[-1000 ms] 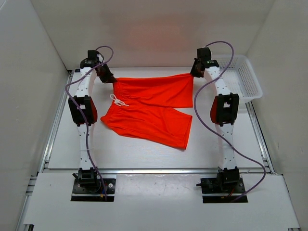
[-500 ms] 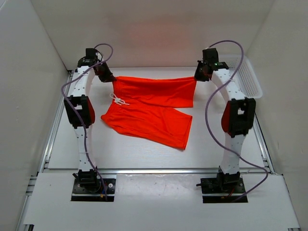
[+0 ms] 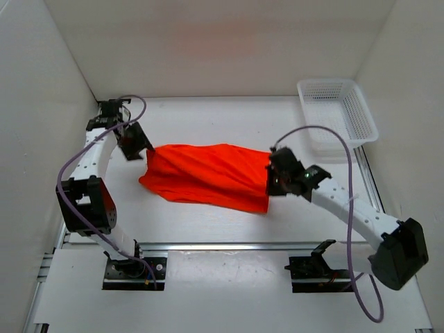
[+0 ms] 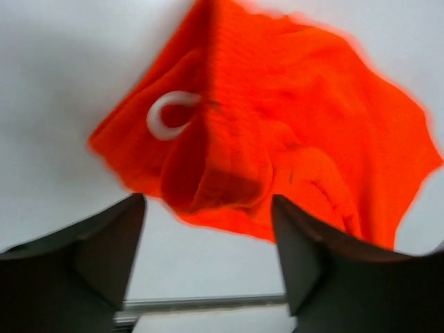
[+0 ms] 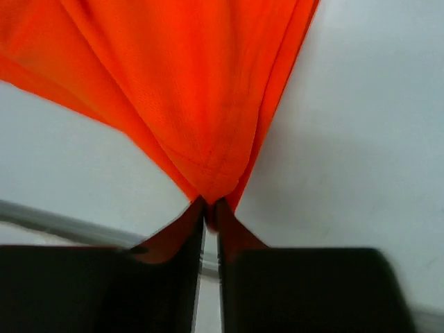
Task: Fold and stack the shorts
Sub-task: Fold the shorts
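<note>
The shorts (image 3: 208, 177) are now folded over; right gripper (image 3: 272, 182) dragged their edge well away from the basket (image 3: 338, 111); left gripper (image 3: 141, 151) has let go.

The left gripper (image 4: 208, 201) enters at the bottom of the frame with its jaws spread wide: one dark finger (image 4: 90, 253) at 7 o'clock, the other finger (image 4: 326, 267) at 5 o'clock. The shorts (image 4: 305, 125) extend from centre out to 12 and 3 o'clock, bunched in soft folds over the white table (image 4: 55, 76). A rounded fold of fabric sits at the bunch's 6 o'clock edge, in the gap between the fingertips; contact with either finger cannot be confirmed. A white drawstring (image 4: 170, 114) loop lies on the fabric at 10 o'clock from centre. A metal rail (image 4: 201, 303) crosses the gap at 6 o'clock. Fine detail is blurred.
</note>
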Robot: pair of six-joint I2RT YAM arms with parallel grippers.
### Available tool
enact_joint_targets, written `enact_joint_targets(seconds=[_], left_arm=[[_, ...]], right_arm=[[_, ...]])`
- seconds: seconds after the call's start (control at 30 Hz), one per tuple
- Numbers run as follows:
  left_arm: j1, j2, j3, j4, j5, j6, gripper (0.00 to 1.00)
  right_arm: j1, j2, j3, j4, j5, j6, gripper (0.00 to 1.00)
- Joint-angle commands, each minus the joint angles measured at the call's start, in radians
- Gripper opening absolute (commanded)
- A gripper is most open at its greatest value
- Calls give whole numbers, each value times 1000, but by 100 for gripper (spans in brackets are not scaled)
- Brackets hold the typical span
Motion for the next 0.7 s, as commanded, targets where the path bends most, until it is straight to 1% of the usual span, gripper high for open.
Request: enact_joint_targets(seconds=[0.0,0.03,0.07,0.1,0.13,0.2,0.23,0.27,0.3,0.33,0.37,0.4,0.43,0.47,0.5,0.53,0.57,0.6,0.67], left_arm=[[43,-32,-161,-9,-77,-37,91],[43,-44,-178,-9,-77,-37,97],[43,-59,-190,-18,-77,-37,100],[43,-72,-201,-18,-68,-37,100],[43,-90,-212,-18,-93,-48,100],[34,-145,-226,-18,-121,-57,89],[34,-160,-236,-18,-147,-57,82],[34,-182,-236,-18,-161,-57,65],[34,-182,-236,-18,-175,-57,62],[34,-182,-236,-18,-196,-57,62],[34,-182,-246,-18,-196,-57,65],[34,-171,-246,-18,-187,-48,84],[20,-159,-246,-18,-174,-36,92],[20,-138,-246,-18,-173,-36,97],[7,-128,-256,-18,-173,-36,99],[-4,-128,-256,-9,-163,-36,99],[-4,-115,-266,2,-154,-36,99],[-20,-101,-266,11,-140,-36,98],[-30,-80,-285,36,-106,-36,87]], right_arm=[[125,-99,-119,-87,77,216,17],[169,-110,-140,-96,77,243,55],[182,-110,-154,-107,97,262,60],[182,-121,-154,-136,140,274,65],[182,-121,-142,-150,171,274,70],[161,-121,-96,-162,212,245,71],[144,-121,-82,-162,221,232,69],[127,-110,-70,-162,211,210,68],[83,-110,-59,-139,188,196,68],[58,-99,-59,-122,154,187,66],[32,-89,-70,-106,110,178,66],[-17,-79,-79,-63,5,178,66],[-43,-66,-79,-47,-56,178,66],[-68,-40,-94,-30,-109,178,66],[-103,-29,-119,14,-163,187,67],[-117,-20,-131,32,-214,187,69],[-129,-6,-142,48,-292,204,72],[-143,-6,-160,65,-324,213,77],[-152,25,-170,98,-377,230,89]])
